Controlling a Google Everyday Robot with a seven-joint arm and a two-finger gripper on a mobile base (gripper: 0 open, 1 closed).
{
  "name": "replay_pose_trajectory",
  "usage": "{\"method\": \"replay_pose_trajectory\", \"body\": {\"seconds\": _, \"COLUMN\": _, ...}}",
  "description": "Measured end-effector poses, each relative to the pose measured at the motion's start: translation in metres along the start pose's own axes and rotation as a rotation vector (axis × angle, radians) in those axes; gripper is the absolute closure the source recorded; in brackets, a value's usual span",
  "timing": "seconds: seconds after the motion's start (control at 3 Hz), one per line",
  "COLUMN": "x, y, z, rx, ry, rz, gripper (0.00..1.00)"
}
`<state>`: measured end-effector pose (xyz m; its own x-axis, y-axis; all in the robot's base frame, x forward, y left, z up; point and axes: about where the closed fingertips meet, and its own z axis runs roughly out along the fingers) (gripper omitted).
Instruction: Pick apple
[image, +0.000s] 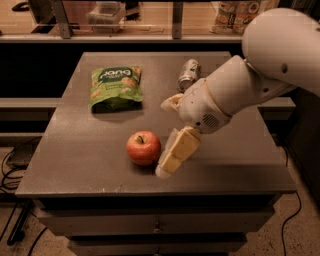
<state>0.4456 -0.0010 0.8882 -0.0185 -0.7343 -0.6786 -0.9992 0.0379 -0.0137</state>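
Observation:
The apple (143, 147) is round and red-orange with a short stem, and sits on the grey table (80, 165) near its front middle. My gripper (166, 142) is just to the right of the apple, low over the table. It is open. One cream finger (177, 152) slants down beside the apple with its tip near the tabletop. The other finger (171, 102) is higher and farther back. The apple is not held. The white arm reaches in from the upper right.
A green snack bag (116, 87) lies flat at the back left of the table. A metal can (188, 74) lies on its side at the back middle, behind the arm. Drawers front the table; cables lie on the floor at left.

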Motion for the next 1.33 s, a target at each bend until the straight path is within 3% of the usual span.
{"method": "replay_pose_trajectory", "body": {"seconds": 0.33, "x": -0.012, "y": 0.002, "z": 0.034, "rx": -0.060, "ry": -0.037, "rz": -0.004, "gripper": 0.00}}
{"method": "replay_pose_trajectory", "body": {"seconds": 0.67, "x": -0.022, "y": 0.006, "z": 0.059, "rx": -0.103, "ry": -0.053, "rz": -0.022, "gripper": 0.18}}
{"method": "replay_pose_trajectory", "body": {"seconds": 1.33, "x": -0.020, "y": 0.004, "z": 0.073, "rx": -0.107, "ry": -0.051, "rz": -0.024, "gripper": 0.65}}
